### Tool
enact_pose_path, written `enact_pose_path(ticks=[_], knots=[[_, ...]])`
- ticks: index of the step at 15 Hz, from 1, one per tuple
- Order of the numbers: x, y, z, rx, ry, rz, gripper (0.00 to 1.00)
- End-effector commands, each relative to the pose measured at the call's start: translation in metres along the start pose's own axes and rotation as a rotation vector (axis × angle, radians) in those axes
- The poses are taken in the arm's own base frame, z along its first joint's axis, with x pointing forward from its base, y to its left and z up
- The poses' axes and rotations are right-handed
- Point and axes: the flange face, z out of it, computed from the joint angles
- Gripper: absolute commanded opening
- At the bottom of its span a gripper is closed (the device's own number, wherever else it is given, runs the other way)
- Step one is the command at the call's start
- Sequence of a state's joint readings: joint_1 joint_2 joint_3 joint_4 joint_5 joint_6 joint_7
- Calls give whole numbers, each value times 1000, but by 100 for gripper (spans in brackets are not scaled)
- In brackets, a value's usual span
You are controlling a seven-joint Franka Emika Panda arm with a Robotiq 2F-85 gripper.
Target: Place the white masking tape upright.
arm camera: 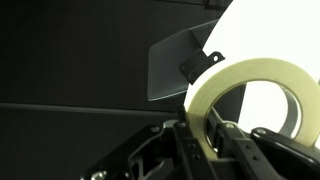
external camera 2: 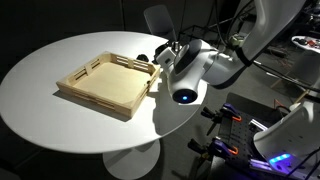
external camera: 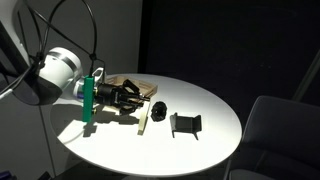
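**Tape ring pinched by its band, hoop standing ahead of me**

My claw (arm camera: 207,138) is drawn narrow and grips the white masking tape (arm camera: 262,78). The wrist view shows why the grip sits where it does. My fingers (arm camera: 186,142) clamp the thin band at the ring's near, lower part, apparently one on the outside and one reaching into the open centre. The rest of the hoop juts free beyond my fingertips. I judge that holding the wall rather than the flat faces lets a turn of my wrist decide which way the ring stands, and it leaves the far rim bare to meet the surface.

In an exterior view my arm comes in low and nearly level over the round white worktop (external camera: 215,112), which suits lowering the ring onto its edge. The wooden tray (external camera 2: 95,100) lies just beside my claw. The black bracket-like piece (arm camera: 200,64) sits ahead of me, past the tape, and the small black round object (external camera: 158,110) is ahead and off to one side. Between them is bare worktop, a sensible landing spot.

I cannot tell whether the rim touches the worktop yet. A ring this thin will likely roll or tip once let go, so release calls for a level rim and a slow opening.
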State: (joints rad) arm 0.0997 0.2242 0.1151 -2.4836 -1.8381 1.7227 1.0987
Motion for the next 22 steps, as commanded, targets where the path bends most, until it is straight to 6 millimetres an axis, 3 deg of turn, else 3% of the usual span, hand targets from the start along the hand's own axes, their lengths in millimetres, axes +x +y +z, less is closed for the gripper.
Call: enact_pose_path(ticks=[1, 7, 8, 9, 11, 16, 17, 22], knots=[[0, -1, -1, -34, 17, -10, 6], [2, -2, -2, -42, 19, -15, 6], [2, -2, -2, -42, 17, -14, 20], [2, -2, -2, -43, 16, -14, 47], [2, -1, -2, -44, 15, -13, 55], [2, -1, -2, -45, 15, -14, 95], [2, -1, -2, -45, 15, -14, 99], [4, 0, -5, -30, 18, -7, 100]])
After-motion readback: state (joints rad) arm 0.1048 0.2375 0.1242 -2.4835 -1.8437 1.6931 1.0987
